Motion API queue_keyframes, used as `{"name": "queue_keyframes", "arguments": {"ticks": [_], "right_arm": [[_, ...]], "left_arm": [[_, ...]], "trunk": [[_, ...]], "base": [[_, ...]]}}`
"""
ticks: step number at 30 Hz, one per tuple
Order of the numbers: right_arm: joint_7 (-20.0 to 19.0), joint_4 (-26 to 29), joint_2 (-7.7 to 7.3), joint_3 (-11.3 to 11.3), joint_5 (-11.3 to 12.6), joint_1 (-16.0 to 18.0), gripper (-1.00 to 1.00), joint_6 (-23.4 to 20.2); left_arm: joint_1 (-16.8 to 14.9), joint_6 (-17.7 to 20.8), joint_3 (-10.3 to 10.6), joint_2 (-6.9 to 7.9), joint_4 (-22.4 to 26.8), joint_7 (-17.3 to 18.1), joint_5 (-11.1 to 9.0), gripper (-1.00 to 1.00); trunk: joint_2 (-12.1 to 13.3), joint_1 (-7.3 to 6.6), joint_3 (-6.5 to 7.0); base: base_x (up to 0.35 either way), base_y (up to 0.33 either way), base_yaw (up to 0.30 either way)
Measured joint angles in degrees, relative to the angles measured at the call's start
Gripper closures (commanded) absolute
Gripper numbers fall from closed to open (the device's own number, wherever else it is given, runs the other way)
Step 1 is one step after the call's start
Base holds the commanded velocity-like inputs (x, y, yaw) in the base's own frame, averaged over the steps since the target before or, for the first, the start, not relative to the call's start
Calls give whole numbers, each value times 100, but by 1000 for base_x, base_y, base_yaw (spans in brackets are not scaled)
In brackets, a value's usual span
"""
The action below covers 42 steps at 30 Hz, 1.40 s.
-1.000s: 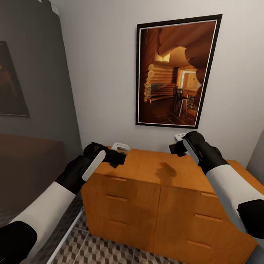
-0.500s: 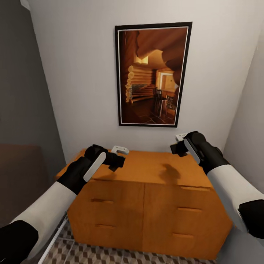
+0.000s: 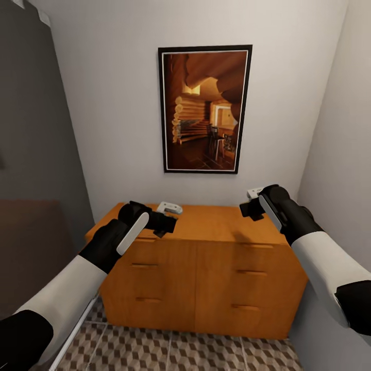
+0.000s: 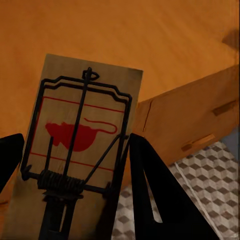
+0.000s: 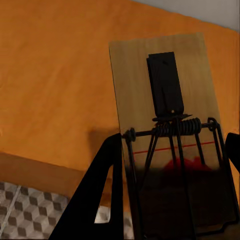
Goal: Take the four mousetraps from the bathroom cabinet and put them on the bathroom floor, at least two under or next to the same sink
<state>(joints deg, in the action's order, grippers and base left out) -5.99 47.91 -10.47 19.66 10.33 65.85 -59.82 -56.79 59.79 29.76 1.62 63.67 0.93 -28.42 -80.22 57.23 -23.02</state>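
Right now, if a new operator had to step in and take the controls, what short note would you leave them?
Left gripper: shut on a flat pale wooden mousetrap with black wire and a red mouse print.
Right gripper: shut on a second wooden mousetrap.
Both hang above the flat top of the low orange-brown wooden cabinet, whose front panels look closed.
Done: two traps picked up.
Left: set these on the cube-patterned tiled floor by the sink, then fetch the other two.
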Motion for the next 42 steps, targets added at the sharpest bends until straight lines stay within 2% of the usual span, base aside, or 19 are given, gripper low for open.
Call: {"name": "queue_keyframes", "arguments": {"ticks": [33,36,42], "right_arm": [[-31,-209,25,-2,13,0,100,0],[-132,-305,111,-3,130,-98,100,-1],[-192,-497,110,-8,238,-293,100,-1]], "left_arm": [[-1,1,0,18,30,0,-52,100],[96,5,94,-13,102,20,-40,100],[290,6,281,-24,60,18,31,100]], "trunk": [[0,0,0],[-1,-4,0],[0,-3,0]], "base": [[-335,0,0],[0,0,0],[0,0,0]]}}
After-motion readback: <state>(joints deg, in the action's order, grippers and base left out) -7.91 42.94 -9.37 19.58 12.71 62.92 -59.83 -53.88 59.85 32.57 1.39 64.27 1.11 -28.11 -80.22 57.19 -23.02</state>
